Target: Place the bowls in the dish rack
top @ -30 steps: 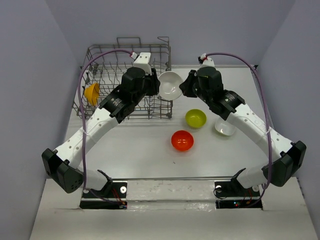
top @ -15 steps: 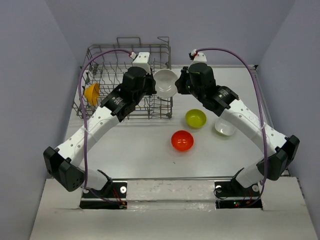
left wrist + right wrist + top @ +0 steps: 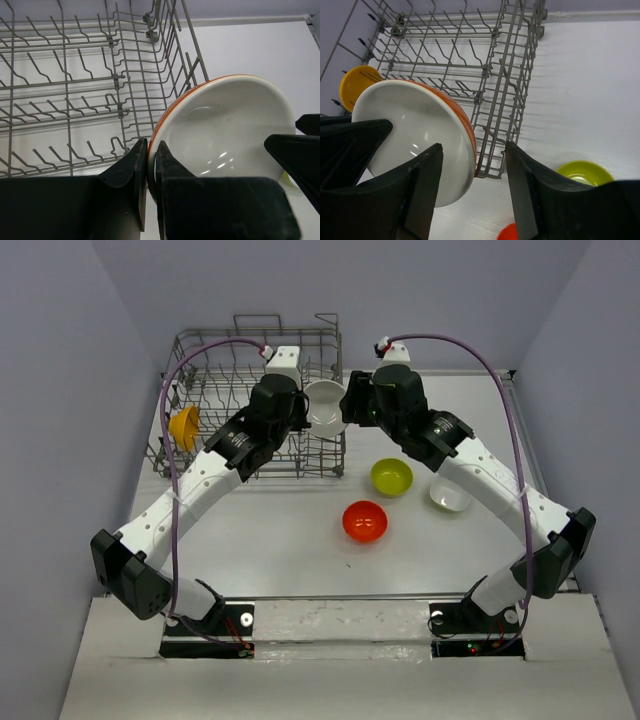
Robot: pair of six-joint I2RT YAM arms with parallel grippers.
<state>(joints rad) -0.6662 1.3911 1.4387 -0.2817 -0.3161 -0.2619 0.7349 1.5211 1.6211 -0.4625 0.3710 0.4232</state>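
Observation:
The white bowl with an orange-red outside [image 3: 325, 405] [image 3: 225, 125] [image 3: 415, 135] hangs tilted at the right end of the grey wire dish rack [image 3: 200, 360] [image 3: 75, 75] [image 3: 510, 75]. My left gripper [image 3: 305, 410] [image 3: 151, 165] is shut on its rim. My right gripper [image 3: 348, 405] [image 3: 473, 146] stands open, its jaws on either side of the bowl's opposite edge without pinching it. A yellow-orange bowl [image 3: 184, 427] [image 3: 357, 85] stands on edge in the rack's left end. On the table lie the lime green bowl [image 3: 391, 477] [image 3: 584, 172], the red-orange bowl [image 3: 364, 521] and the plain white bowl [image 3: 450, 495].
The rack's upright tines and right side wall stand directly beside the held bowl. Grey walls close in the table on the left, right and back. Purple cables loop over both arms.
My right gripper has opened off the bowl while my left gripper has shut on its rim. The bowl has shifted slightly left toward the rack.

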